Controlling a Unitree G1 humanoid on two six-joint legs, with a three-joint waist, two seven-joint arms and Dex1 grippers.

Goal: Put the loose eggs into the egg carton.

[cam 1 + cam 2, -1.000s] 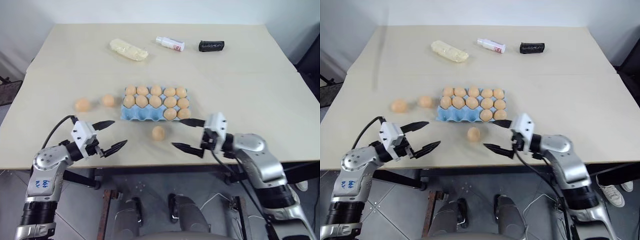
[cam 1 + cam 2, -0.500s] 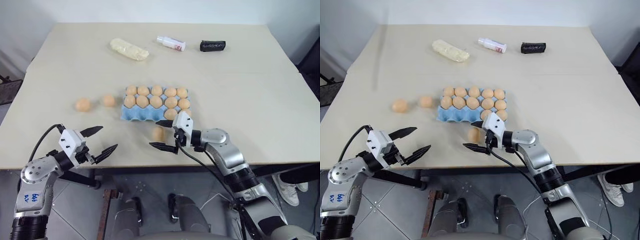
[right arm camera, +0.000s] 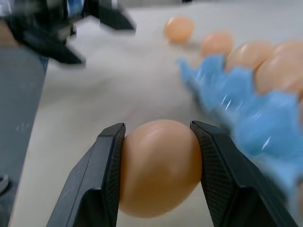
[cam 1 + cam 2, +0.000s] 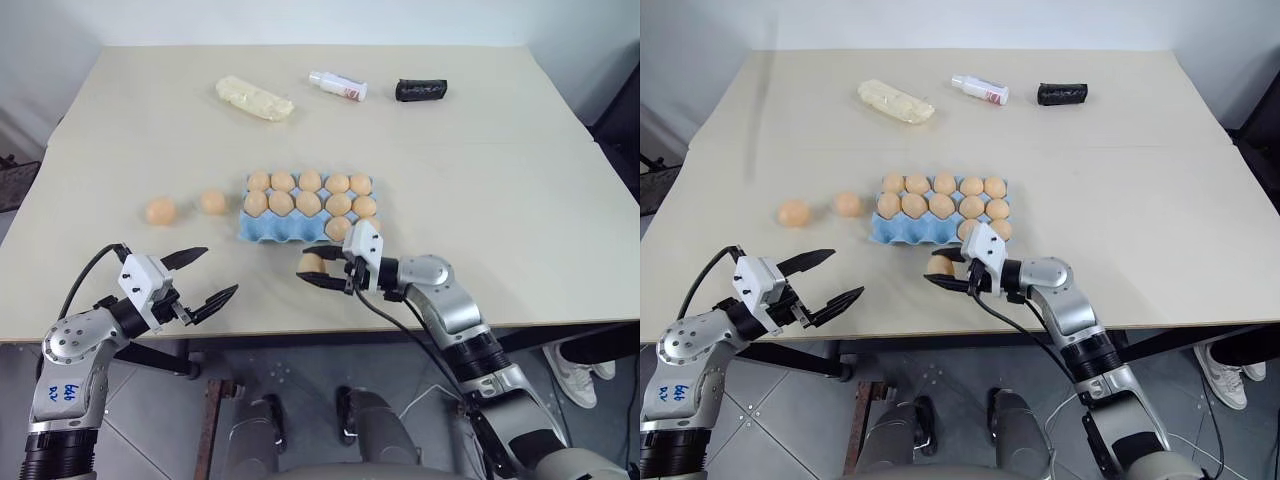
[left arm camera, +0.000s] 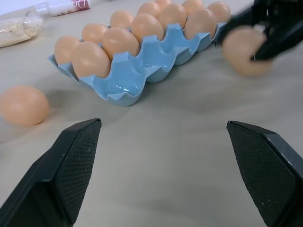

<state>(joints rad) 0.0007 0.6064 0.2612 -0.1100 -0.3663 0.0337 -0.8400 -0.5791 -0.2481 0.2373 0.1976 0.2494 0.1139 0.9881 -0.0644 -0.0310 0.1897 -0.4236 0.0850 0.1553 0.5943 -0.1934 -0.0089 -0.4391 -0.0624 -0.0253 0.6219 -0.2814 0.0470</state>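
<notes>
Three loose eggs: two (image 4: 160, 210) (image 4: 213, 201) on the worktop (image 4: 480, 190) left of the blue egg carton (image 4: 285, 229), one (image 4: 312, 263) clamped in the right pincer (image 4: 318, 267) just before it. Carton holds twelve eggs; three front cups empty. Left pincer (image 4: 203, 274) wide

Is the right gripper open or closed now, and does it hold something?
Closed on an egg. In the right wrist view the two black fingers press both sides of the loose egg, in front of the egg carton.

table (image 4: 520, 200): carton (image 4: 280, 228), 2 eggs (image 4: 160, 211)
</notes>
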